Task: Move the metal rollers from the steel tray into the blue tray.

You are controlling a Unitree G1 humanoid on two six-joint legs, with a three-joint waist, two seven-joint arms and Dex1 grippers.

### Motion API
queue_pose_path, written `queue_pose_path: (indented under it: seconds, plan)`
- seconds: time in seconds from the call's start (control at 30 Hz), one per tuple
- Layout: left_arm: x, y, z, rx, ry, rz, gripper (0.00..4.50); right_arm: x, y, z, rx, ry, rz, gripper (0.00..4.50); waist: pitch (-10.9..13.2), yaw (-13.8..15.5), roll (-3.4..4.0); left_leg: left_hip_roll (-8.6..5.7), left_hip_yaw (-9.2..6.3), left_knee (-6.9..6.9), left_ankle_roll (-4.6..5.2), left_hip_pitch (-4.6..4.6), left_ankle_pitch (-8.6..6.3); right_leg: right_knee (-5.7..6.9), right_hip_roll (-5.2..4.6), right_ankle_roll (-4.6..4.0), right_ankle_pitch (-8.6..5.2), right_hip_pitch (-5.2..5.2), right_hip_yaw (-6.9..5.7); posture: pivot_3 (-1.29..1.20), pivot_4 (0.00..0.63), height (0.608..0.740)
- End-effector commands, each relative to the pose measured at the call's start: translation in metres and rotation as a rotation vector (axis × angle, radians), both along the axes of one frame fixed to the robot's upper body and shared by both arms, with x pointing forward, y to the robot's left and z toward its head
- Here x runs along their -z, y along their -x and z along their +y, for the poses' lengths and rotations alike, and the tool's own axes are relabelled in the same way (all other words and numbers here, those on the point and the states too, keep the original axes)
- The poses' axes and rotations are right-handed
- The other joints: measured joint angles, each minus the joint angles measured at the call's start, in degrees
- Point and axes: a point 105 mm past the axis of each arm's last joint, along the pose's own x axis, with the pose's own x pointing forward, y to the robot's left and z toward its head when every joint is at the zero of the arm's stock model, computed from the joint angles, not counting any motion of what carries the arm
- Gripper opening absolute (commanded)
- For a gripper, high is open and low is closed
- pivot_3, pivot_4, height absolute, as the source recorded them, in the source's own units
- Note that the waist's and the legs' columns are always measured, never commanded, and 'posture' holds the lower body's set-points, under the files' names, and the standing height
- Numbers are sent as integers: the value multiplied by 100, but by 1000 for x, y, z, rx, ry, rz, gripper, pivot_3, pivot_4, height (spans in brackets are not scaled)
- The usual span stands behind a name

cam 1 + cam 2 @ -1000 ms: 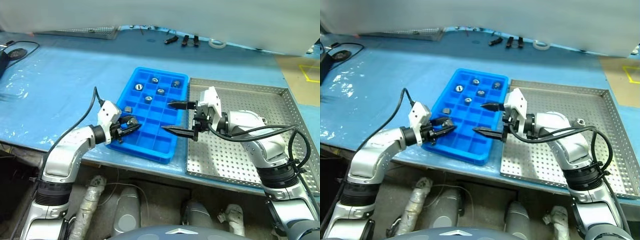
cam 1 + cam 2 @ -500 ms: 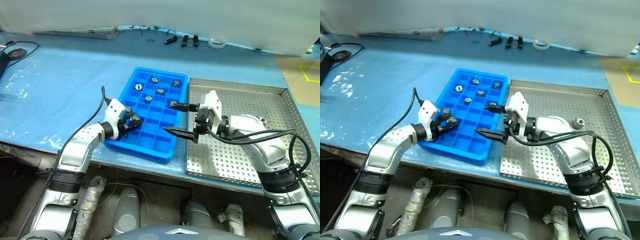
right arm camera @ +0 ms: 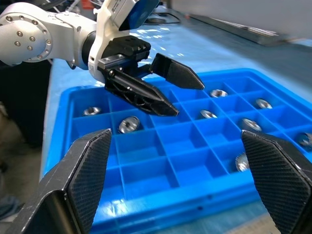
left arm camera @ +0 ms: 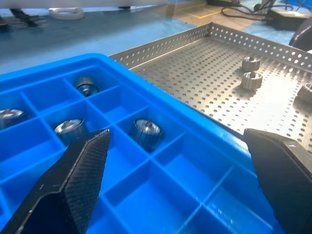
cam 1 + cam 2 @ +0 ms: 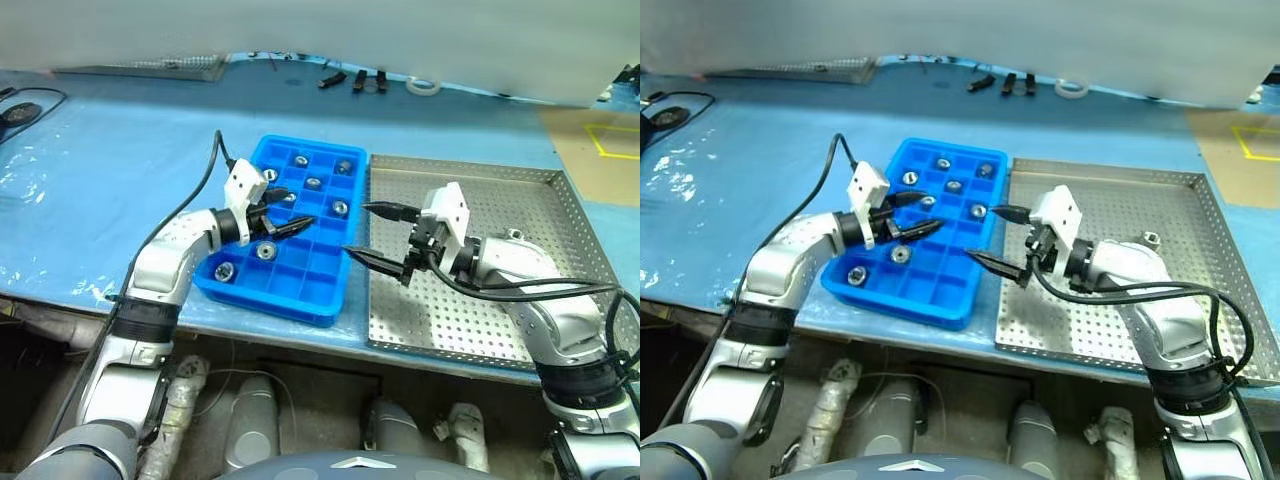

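The blue tray (image 5: 300,292) lies left of the steel tray (image 5: 480,185). Several metal rollers sit in its compartments, among them one at the far end (image 5: 313,182) and two near the front (image 5: 265,250) (image 5: 226,268). My left gripper (image 5: 295,210) hovers open and empty over the middle of the blue tray. My right gripper (image 5: 357,228) is open and empty above the seam between the two trays. In the left wrist view, more rollers (image 4: 251,80) stand on the steel tray's perforated floor. The right wrist view shows the left gripper (image 3: 186,97) above the blue compartments.
The trays rest on a blue-covered table (image 5: 110,170). Small black clips (image 5: 345,78) and a white tape ring (image 5: 420,86) lie at the far edge. A black cable (image 5: 20,105) lies at the far left. The table's front edge runs just below the trays.
My left gripper has opened and risen farther over the blue tray, leaving a roller in a near compartment. My right gripper has drifted right, still open. The camera view has shifted.
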Motion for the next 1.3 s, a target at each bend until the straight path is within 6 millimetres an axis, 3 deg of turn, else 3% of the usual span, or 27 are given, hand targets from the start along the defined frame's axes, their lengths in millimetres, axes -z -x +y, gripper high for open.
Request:
queue_pose_path:
  seconds: [0.03, 0.2, 0.23, 0.33, 0.53, 0.73, 0.87, 1.3]
  plan:
    - [-23, 2, -30, 128, 13, -87, 4454, -17, 4, -13, 96, -1, -80, 4500, 0, -21, 0, -2, 0, 1, 2, -1, 1, 0, 0, 0, 0, 1, 4, -181, 150, 740]
    - [-35, 22, -78, 389, 78, -45, 4454, -15, -8, -67, 411, -5, -99, 4500, -2, -182, -3, -8, 7, 9, 11, 2, 0, -1, -3, 0, 1, 8, 30, -294, 150, 740]
    - [-37, 36, -86, 498, 89, -20, 4454, -9, -7, -82, 477, 5, -87, 4500, -2, -224, -3, -8, 11, 11, 12, 2, 1, -2, -3, 0, 1, 7, 34, -294, 150, 740]
    - [-35, 59, -98, 680, 82, 19, 4454, 5, 1, -106, 586, 18, -52, 4500, -2, -348, -3, -4, 17, 10, 27, 5, -9, -5, -1, 0, 0, 4, 36, -344, 150, 740]
    - [-24, 68, -103, 775, 43, 50, 4454, 28, 16, -133, 710, 37, 21, 4500, -4, -623, 0, -6, 35, 12, 36, 14, -15, -5, -1, 1, 0, -2, 35, -383, 150, 740]
    - [-17, 66, -109, 779, 3, 30, 4454, 58, 22, -145, 763, 54, 102, 4500, -4, -653, 0, -7, 42, 28, 47, 14, -22, -6, -2, 1, 0, 1, 35, -382, 150, 740]
    - [-16, 54, -116, 693, -22, -18, 4454, 80, 15, -148, 781, 74, 134, 4500, -4, -650, -1, -7, 43, 42, 57, 12, -29, -6, -4, 1, 0, 8, 35, -367, 150, 740]
    - [-7, 46, -109, 605, -72, -51, 4454, 106, 3, -167, 861, 101, 200, 4500, -5, -626, 2, -4, 43, 73, 78, 10, -42, -6, -6, 0, 0, 24, 33, -317, 150, 740]
